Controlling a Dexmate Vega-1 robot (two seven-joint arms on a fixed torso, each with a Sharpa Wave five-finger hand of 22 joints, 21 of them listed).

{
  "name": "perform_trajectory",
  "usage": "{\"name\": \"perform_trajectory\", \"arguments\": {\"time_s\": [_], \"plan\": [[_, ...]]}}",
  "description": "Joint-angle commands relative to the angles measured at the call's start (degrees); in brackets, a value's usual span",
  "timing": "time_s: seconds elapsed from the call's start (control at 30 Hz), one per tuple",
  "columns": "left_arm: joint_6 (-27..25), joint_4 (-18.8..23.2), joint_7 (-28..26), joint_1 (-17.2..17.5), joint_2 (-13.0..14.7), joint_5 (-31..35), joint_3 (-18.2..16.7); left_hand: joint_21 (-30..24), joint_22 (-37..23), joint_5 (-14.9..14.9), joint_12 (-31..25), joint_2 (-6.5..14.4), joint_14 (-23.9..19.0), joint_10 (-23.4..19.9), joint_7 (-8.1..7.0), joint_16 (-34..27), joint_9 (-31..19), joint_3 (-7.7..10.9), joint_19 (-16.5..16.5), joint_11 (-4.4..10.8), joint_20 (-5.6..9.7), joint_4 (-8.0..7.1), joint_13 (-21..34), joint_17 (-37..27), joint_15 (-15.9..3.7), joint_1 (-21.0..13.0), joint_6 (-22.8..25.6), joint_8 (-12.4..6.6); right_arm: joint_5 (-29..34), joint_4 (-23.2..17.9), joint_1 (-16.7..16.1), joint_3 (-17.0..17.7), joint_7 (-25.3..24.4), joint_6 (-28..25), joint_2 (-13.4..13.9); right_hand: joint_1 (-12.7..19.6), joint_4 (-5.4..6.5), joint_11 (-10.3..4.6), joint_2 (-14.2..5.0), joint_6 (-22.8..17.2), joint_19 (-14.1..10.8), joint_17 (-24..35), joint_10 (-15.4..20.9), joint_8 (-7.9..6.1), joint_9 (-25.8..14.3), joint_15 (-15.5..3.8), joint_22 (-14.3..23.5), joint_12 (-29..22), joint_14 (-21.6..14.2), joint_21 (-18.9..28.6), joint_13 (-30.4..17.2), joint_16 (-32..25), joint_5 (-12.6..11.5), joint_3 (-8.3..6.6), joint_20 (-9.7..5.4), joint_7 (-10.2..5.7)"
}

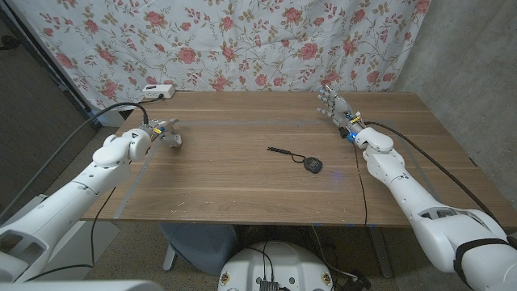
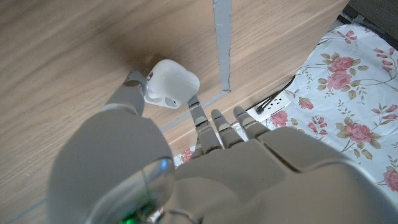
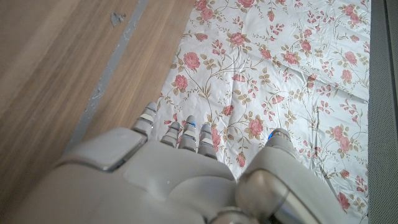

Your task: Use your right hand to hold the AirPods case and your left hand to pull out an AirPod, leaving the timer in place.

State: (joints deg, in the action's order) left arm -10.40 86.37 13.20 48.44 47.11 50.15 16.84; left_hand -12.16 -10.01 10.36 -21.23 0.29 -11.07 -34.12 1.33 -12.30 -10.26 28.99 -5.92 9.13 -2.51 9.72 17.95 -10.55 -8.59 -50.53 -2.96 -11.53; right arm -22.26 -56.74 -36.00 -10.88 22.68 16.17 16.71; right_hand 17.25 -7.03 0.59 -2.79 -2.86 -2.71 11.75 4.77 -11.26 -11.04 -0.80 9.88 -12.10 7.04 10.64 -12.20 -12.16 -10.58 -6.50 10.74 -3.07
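A white AirPods case (image 2: 173, 83), lid closed, lies on the wooden table by a grey tape line. My left hand (image 2: 186, 162) holds it between thumb and index finger, and the thumb tip is right against the case's side. In the head view the left hand (image 1: 164, 134) is at the table's left side. A small black round timer (image 1: 313, 166) with a black cord lies right of the table's middle. My right hand (image 1: 334, 103) stands at the far right with fingers up and apart, holding nothing; its back (image 3: 155, 180) shows over the tabletop.
A white power strip (image 1: 157, 90) sits at the table's far left corner, also seen as the power strip (image 2: 273, 104) past the table's edge. A floral cloth (image 1: 266, 40) hangs behind the table. Grey tape lines (image 1: 242, 124) cross the wood.
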Motion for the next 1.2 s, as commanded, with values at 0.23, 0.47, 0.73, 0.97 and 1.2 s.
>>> {"name": "perform_trajectory", "arguments": {"time_s": [0.23, 0.47, 0.73, 0.97, 1.2], "plan": [[-0.8, 2.1, -5.8, 2.0, -4.1, -5.0, -4.5, -0.2, -0.1, 0.2, -0.6, 0.5, -0.8, -3.6, 0.16, 0.0, -0.2, -0.30, -0.8, 3.32, 0.09, -0.01, 0.5, -0.2, -0.11, -0.7, 0.0, 0.09, -0.4, 2.3, 0.9, 0.3, 0.7, 1.3, -0.6, 0.0, -0.18, -0.06, -0.58, -0.4, 0.0, 0.0, 0.2, -0.35, -0.1, 0.17, 0.0, 0.0, 0.0, 0.4, 0.0, -0.1, 0.1, -0.24, 0.09, -0.39], [0.5, 2.5, -6.9, 1.8, -4.6, -5.1, -4.1, -0.2, -0.2, 0.2, -0.7, 0.5, -0.8, -3.6, 0.16, 0.1, -0.2, -0.37, -1.0, 3.32, 0.06, -0.01, 0.7, -0.2, -0.10, -0.9, 0.1, 0.11, -0.4, 1.9, 0.6, 0.3, 0.5, 1.2, -0.6, 0.0, -0.18, -0.10, -0.65, -0.3, 0.0, 0.0, 0.1, -0.32, -0.1, 0.15, 0.0, 0.1, 0.0, 0.4, 0.0, -0.1, 0.1, -0.27, 0.14, -0.40], [2.4, 3.0, -9.6, 2.3, -8.5, -10.8, -7.4, -0.2, -0.2, 0.1, -0.9, 0.5, -1.1, -3.7, 0.21, 0.1, -0.2, -0.52, -1.1, 3.33, 0.10, -0.05, 0.9, -0.2, -0.24, -1.0, 0.4, 0.00, -0.4, 1.2, 0.1, 0.4, 0.1, 1.2, -0.6, 0.1, -0.23, -0.13, -0.71, -0.3, 0.0, 0.0, 0.2, -0.31, -0.1, 0.15, 0.0, 0.1, 0.0, 0.4, 0.0, -0.1, 0.1, -0.33, 0.12, -0.41], [5.7, 2.5, -12.4, 2.1, -10.4, -12.9, -8.2, -0.2, -0.2, 0.1, -1.1, 0.5, -1.3, -3.8, 0.20, 0.1, -0.2, -0.67, -1.4, 3.34, 0.02, -0.13, 1.0, -0.3, -0.26, -1.0, 0.7, -0.04, -0.4, -0.6, -0.9, 0.5, -0.7, 0.7, -0.3, 0.2, -0.27, -0.08, -0.73, -0.4, -0.1, 0.0, 0.2, -0.32, -0.1, 0.16, 0.0, 0.1, 0.0, 0.4, 0.0, -0.1, 0.1, -0.38, 0.06, -0.37], [7.2, 2.0, -14.2, 1.7, -11.3, -12.6, -7.7, -0.2, -0.2, 0.1, -1.2, 0.5, -1.4, -3.9, 0.23, 0.1, -0.2, -0.82, -1.5, 3.35, -0.06, -0.20, 1.2, -0.3, -0.32, -1.1, 0.9, -0.07, -0.4, -1.9, -1.7, 0.6, -1.0, 0.2, -0.2, 0.3, -0.31, -0.03, -0.75, -0.4, -0.1, -0.1, 0.1, -0.31, -0.1, 0.15, 0.0, 0.1, 0.0, 0.4, 0.0, -0.1, 0.1, -0.41, 0.07, -0.34]]}}
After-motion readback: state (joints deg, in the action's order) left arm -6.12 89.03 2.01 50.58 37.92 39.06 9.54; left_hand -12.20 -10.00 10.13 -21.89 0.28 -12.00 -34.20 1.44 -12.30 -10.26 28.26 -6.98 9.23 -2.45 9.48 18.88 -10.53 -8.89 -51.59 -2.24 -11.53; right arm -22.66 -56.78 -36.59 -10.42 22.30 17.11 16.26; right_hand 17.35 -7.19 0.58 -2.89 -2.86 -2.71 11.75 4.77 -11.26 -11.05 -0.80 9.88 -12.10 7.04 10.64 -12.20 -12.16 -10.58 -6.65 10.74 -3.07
